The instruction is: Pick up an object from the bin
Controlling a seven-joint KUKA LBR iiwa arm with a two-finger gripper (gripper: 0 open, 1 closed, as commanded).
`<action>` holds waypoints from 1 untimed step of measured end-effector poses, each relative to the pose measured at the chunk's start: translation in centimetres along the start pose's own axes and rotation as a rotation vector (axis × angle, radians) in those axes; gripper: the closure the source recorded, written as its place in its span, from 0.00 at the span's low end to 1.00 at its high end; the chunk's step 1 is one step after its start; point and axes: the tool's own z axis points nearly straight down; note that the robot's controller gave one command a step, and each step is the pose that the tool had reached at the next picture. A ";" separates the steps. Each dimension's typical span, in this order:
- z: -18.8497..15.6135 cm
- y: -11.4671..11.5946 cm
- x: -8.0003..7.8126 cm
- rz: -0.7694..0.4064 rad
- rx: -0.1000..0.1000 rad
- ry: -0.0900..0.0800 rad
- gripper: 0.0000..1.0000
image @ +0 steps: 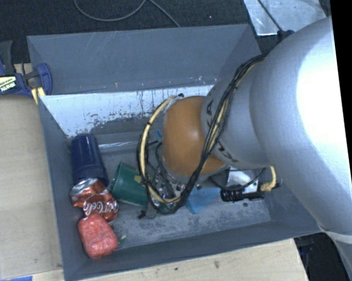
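Grey bin (153, 57); navy cup (84, 155); green cup (127, 184); red-and-white crushed can (94, 202); speckled red lump (97, 236); orange wrist cover (185, 135).

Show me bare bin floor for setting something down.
Bare: the front strip between the red lump and the blue piece; a small patch behind the green cup. Crowded: the left side, and the middle under the arm.

You're looking at a bulky, rounded silver-grey arm (292, 103) with an orange dome cover (185, 138) at its wrist, looped by yellow and black cables (143, 153)

Robotics lab: large robot arm (287, 110) over grey metal bin (153, 57).
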 end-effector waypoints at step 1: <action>0.1 -0.3 0.0 0.027 -0.008 -0.007 1.00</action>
